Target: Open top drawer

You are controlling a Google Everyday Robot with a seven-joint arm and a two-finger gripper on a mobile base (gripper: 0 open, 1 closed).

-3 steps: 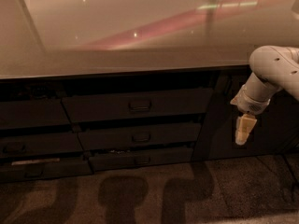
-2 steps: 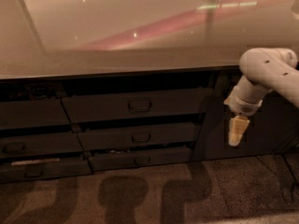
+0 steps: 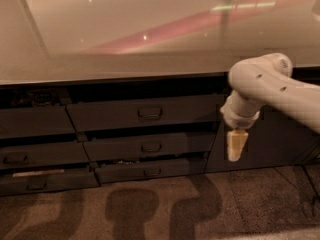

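Note:
The top drawer [image 3: 145,113] is the widest dark grey front under the counter, with a small bar handle [image 3: 150,113] at its middle. It stands pulled a little forward, like the two fronts below it. My gripper [image 3: 234,146] hangs on the white arm [image 3: 265,86] to the right of the drawers, pointing down, level with the middle drawer and apart from every handle. Nothing shows in its grasp.
A glossy counter top [image 3: 150,34] overhangs the drawers. The middle drawer [image 3: 150,147] and bottom drawer [image 3: 150,171] sit below the top one, with more fronts [image 3: 35,154] at the left. A plain grey door [image 3: 270,144] is behind my gripper. Speckled floor [image 3: 160,209] lies below.
The arm and gripper have moved left, closer to the drawer stack. The drawers have not moved.

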